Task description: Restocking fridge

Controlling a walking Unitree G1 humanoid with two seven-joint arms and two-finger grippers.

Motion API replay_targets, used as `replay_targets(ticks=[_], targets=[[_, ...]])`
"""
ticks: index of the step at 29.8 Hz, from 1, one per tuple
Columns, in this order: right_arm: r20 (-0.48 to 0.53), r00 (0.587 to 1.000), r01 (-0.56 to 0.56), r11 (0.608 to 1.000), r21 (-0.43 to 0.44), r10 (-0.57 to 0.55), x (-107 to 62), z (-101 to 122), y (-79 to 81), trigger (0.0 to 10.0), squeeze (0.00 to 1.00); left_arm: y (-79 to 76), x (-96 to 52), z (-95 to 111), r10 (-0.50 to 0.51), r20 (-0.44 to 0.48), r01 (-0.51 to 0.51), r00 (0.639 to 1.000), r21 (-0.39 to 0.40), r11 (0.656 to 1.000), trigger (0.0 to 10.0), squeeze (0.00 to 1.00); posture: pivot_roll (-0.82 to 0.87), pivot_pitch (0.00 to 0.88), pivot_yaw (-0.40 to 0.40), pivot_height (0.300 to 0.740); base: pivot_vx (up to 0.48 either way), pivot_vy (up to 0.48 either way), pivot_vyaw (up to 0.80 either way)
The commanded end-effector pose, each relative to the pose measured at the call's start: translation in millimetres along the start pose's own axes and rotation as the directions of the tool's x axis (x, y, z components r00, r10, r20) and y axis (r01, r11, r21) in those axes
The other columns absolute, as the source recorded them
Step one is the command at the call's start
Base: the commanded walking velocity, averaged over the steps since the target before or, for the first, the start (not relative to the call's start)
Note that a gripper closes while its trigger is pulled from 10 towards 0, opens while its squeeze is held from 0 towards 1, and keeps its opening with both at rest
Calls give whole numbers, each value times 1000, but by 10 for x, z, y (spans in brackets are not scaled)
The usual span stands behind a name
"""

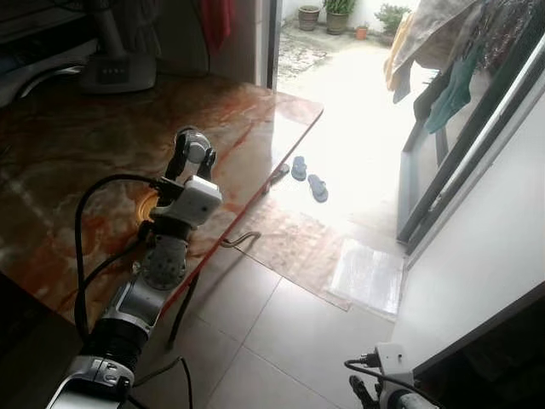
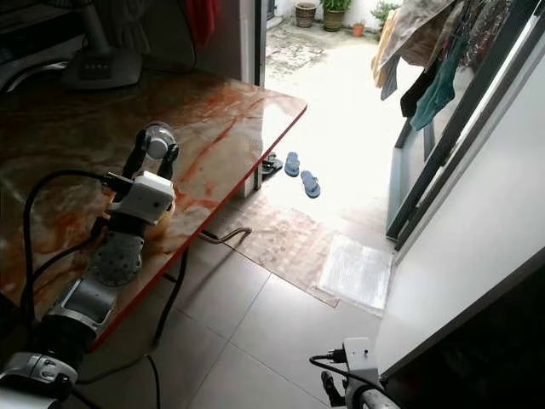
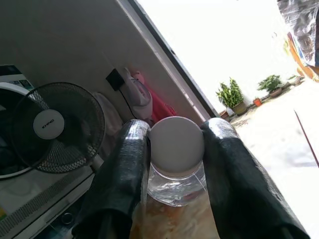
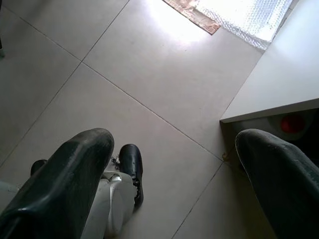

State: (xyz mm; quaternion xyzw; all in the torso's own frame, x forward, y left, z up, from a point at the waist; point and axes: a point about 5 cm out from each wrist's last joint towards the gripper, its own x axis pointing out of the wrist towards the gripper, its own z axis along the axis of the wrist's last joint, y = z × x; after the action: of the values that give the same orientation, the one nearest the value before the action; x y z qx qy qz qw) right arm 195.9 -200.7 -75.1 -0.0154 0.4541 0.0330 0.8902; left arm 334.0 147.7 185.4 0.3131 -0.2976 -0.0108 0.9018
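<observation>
- The left gripper point(image 1: 194, 153) is up over the marble table point(image 1: 77, 145), at about ten o'clock in the head view, its two black fingers point(image 3: 119, 169) clamped on the neck of a clear bottle point(image 3: 175, 186) just under its white cap point(image 3: 176, 148).
- The bottle's lower part looks orange-tinted in the left wrist view; whether it rests on the tabletop or is lifted clear, I cannot tell.
- Behind the bottle, at about nine o'clock in the left wrist view, stands a fan point(image 3: 50, 127) against the wall.
- The right gripper point(image 4: 174, 184) hangs low at about five o'clock, fingers spread wide over the bare tiled floor point(image 4: 149, 64), holding nothing.
- Out at one o'clock an open doorway floods the floor with light, with a pair of blue slippers point(image 1: 308, 179) just beyond the table's corner.
- My read: this is the pick-up step, with the bottle gripped and not yet carried to the fridge.
- No fridge can be made out for certain, so the next move likely calls for keeping the bottle upright, clearing the table edge, and turning to find the fridge.
</observation>
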Motion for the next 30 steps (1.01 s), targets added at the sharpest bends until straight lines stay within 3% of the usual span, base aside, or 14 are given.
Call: replay_targets(ticks=[1,30], targets=[[-4,1000,9,1000,8,-9,0,6,-17,10000,0,6,66,71,-5,42,5,999,2,1000,10000,0,-46,0,-21,740,0,0,-800],[-10,1000,4,1000,-1,-4,2,15,-15,10000,0,-6,102,80,-28,43,26,999,41,999,10000,0,-39,0,-23,740,0,-26,-800]])
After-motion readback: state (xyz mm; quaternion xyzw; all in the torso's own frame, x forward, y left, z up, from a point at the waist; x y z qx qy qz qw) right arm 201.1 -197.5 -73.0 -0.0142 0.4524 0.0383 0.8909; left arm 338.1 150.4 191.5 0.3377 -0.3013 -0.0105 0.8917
